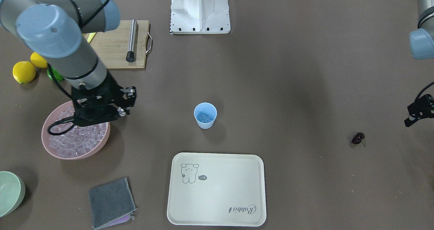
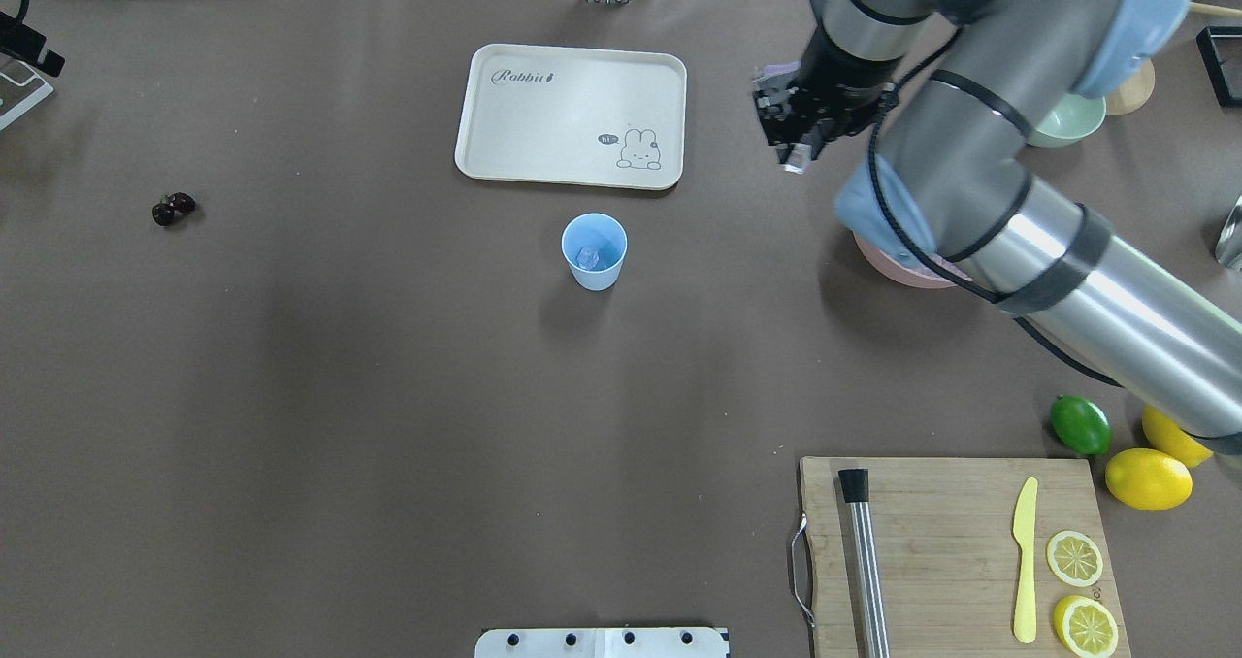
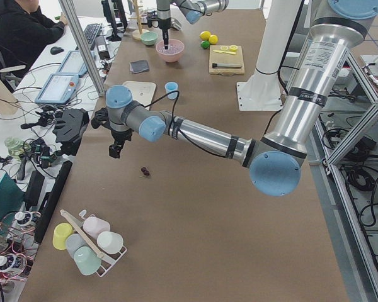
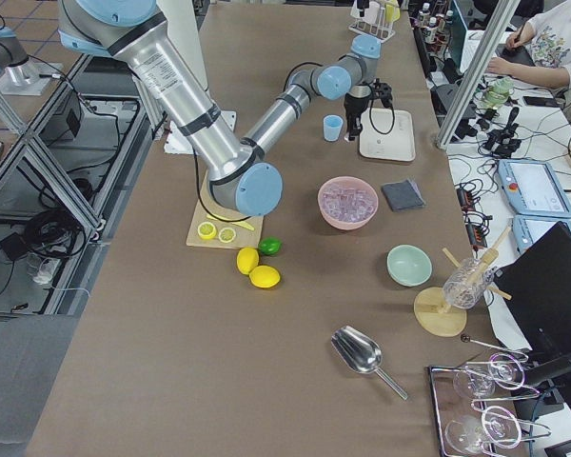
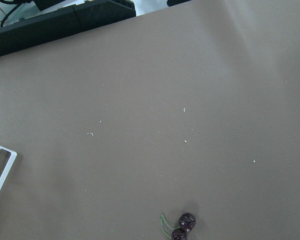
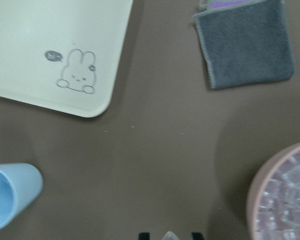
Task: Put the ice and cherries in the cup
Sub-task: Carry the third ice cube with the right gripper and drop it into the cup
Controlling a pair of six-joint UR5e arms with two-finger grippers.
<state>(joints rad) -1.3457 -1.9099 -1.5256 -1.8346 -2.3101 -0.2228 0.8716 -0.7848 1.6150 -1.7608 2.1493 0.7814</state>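
The light-blue cup (image 1: pixel 205 115) stands at mid-table with one clear ice cube (image 2: pixel 588 256) inside; it also shows in the right wrist view (image 6: pixel 10 195). Many ice cubes (image 1: pixel 78 140) fill the pink bowl (image 1: pixel 45 141). My right gripper (image 2: pixel 791 148) hangs above the table between that bowl and the cup. It is shut on a small clear ice cube (image 6: pixel 170 236). The two dark cherries (image 1: pixel 358 138) lie on the table on my left side, and in the left wrist view (image 5: pixel 184 226). My left gripper (image 1: pixel 412 119) hovers beyond them; it is wide open.
A cream tray (image 1: pixel 217 189) lies past the cup. A grey cloth (image 1: pixel 110 201) and a pale green bowl (image 1: pixel 10 192) lie beyond the pink bowl. A cutting board (image 2: pixel 951 551) holds a steel muddler, knife and lemon slices. Lemons (image 2: pixel 1148 478) and a lime (image 2: pixel 1080 425) sit beside it.
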